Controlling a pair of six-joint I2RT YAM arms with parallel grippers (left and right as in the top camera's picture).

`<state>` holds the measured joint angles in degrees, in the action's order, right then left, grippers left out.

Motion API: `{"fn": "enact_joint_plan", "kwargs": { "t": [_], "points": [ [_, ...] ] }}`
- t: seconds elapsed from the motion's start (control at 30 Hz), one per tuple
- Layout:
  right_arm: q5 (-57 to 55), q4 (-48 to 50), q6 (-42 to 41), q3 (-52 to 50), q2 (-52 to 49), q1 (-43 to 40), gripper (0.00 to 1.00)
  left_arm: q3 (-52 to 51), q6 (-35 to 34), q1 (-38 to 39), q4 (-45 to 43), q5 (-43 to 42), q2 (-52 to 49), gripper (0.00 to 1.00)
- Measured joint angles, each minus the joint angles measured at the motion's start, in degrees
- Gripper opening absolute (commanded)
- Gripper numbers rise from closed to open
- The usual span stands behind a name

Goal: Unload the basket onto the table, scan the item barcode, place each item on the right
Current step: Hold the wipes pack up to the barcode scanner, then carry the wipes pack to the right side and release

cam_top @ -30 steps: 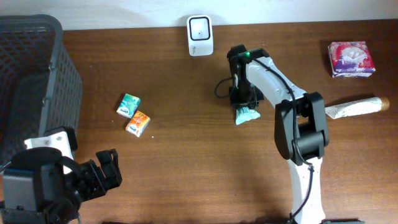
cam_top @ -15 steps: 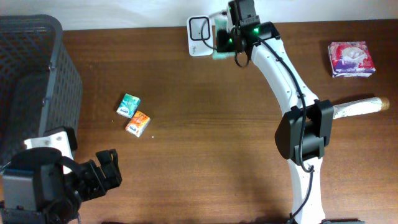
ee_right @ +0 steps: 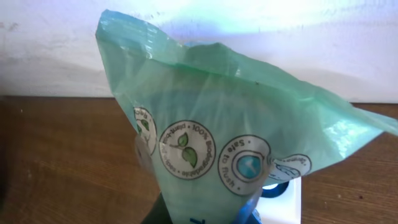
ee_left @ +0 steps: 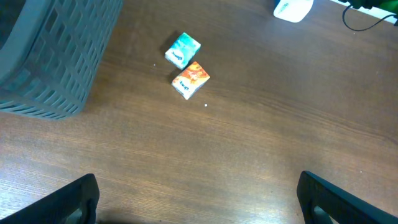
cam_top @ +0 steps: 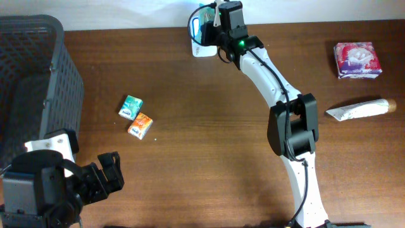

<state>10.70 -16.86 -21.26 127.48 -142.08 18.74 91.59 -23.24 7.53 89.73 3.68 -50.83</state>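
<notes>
My right gripper is shut on a pale green plastic packet, held just above the white barcode scanner at the table's back edge. In the right wrist view the green packet fills the frame, printed with round logos. It hides the jaws, and a corner of the scanner shows under it. At the near left corner my left gripper is open over bare wood, far from the packet. Its dark fingers stand wide apart in the left wrist view.
A grey basket stands at the left. A teal pack and an orange pack lie on the wood to its right. A purple tissue pack and a white tube lie at the far right.
My right arm has lifted the green packet off the table's middle and carried it back and left, over the scanner. The left arm has stayed still.
</notes>
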Motion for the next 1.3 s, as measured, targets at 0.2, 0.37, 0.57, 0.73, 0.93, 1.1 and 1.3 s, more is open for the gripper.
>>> {"fn": "enact_joint_plan", "kwargs": {
  "t": [0.2, 0.37, 0.57, 0.73, 0.93, 1.1, 1.3],
  "points": [
    [-0.02, -3.3, -6.08, 0.0, -0.28, 0.0, 0.04, 0.0, 0.0, 0.0, 0.02, 0.0, 0.0, 0.99],
    [1.88, -4.28, -8.87, 0.0, -0.68, 0.0, 0.04, 0.0, 0.0, 0.0, 0.0, 0.0, 0.0, 0.99],
    [2.95, -2.32, -10.38, 0.0, -0.68, 0.0, 0.13, 0.0, 0.0, 0.0, 0.02, 0.0, 0.0, 0.99],
    [0.76, -2.12, -11.89, 0.0, -0.7, 0.0, 0.12, 0.0, 0.0, 0.0, 0.02, 0.0, 0.0, 0.99],
    [-0.11, -2.01, -12.26, 0.0, -0.7, -0.2, 0.04, 0.0, 0.0, 0.0, 0.02, 0.0, 0.0, 0.99],
    [-0.11, -9.64, -12.44, -0.09, 1.73, -3.52, 0.04, 0.0, 0.0, 0.0, 0.07, 0.0, 0.0, 0.99],
    [-0.37, -28.89, -12.59, 0.31, 13.18, -17.79, 0.04, 0.0, 0.0, 0.0, 0.07, 0.0, 0.0, 0.99]
  ]
}}
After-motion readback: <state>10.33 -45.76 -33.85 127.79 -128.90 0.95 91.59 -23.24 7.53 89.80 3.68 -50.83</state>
